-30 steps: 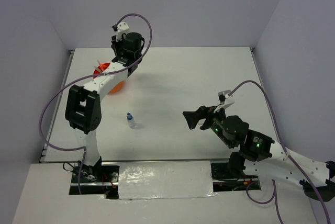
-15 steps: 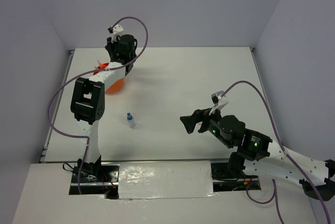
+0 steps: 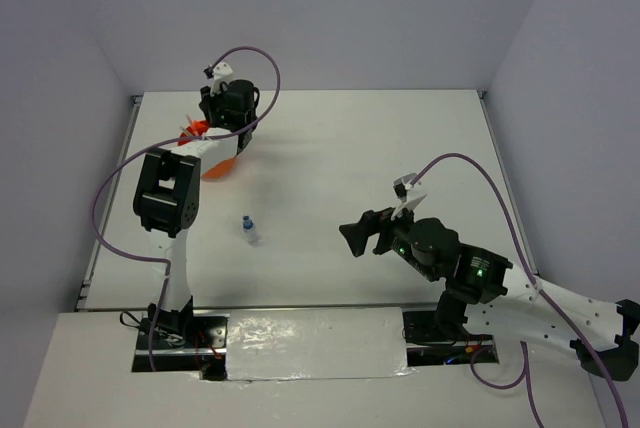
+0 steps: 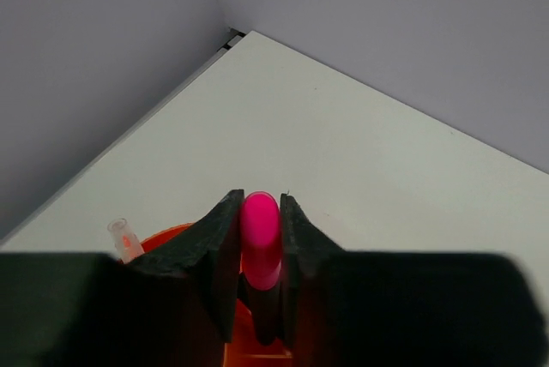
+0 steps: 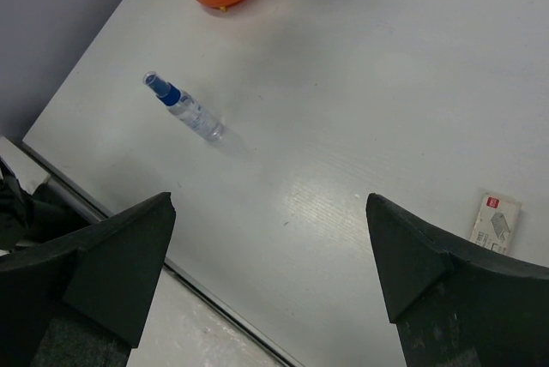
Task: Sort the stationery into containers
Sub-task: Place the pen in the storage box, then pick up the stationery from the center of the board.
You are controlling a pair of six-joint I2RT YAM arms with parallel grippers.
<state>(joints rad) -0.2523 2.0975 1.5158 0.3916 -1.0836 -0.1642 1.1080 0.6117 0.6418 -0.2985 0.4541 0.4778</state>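
Pink plastic shows between the fingers of our left gripper. They are clamped on the pink-capped highlighter, one pad against each side of the cap, and the black barrel runs down below the tips. Directly under those fingers we see the orange organiser. Its rim curves out to their left, and more orange shows beneath the barrel. We cannot tell whether the highlighter's lower end touches it, or which compartment lies below. Just beside the finger on the left of the wrist view, a pale stick with a clear tip stands up out of the organiser. Beyond the fingertips the white table runs to the wall corner.

Our right gripper hangs over the table with its fingers spread wide and nothing between them. Ahead of the finger on the left of that view, well apart from it, the blue-capped bottle stands upright. Farther ahead in the same direction sits the organiser. Just outside the other finger, near its tip, the beige eraser lies flat on the table, a red mark on its wrapper.
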